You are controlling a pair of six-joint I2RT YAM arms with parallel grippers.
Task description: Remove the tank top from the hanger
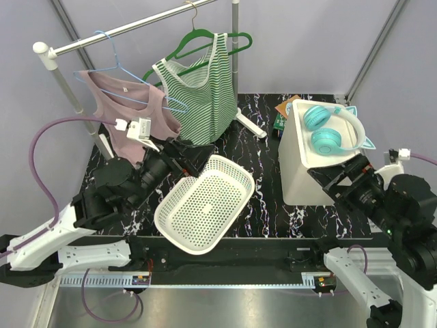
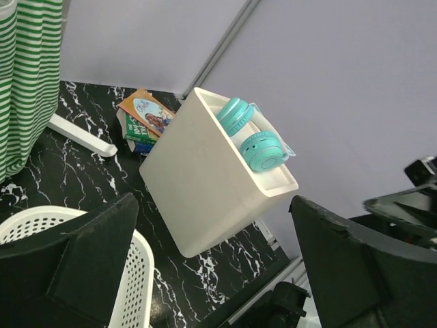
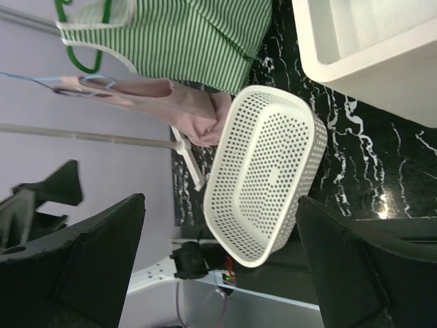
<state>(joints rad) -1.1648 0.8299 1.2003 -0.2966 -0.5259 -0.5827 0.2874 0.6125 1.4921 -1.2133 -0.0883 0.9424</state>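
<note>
A green-and-white striped tank top [image 1: 201, 96] hangs on a green hanger [image 1: 239, 42] from the metal rail [image 1: 123, 29]. It also shows in the left wrist view [image 2: 27, 75] and the right wrist view [image 3: 198, 34]. A pink tank top [image 1: 130, 113] hangs on a blue hanger [image 1: 119, 65] to its left. My left gripper [image 1: 188, 156] is open and empty, just below the striped top's hem and above the basket's far rim; in its wrist view [image 2: 215, 273] the jaws stand wide apart. My right gripper [image 1: 338, 179] is open and empty beside the white box, also shown in its wrist view [image 3: 218, 266].
A white perforated basket [image 1: 205, 203] lies tilted at the table's front centre. A white box [image 1: 307, 164] at the right carries teal headphones [image 1: 328, 130]. Small book-like packs [image 1: 283, 113] lie behind it. The rack's white foot [image 1: 249, 123] runs along the table.
</note>
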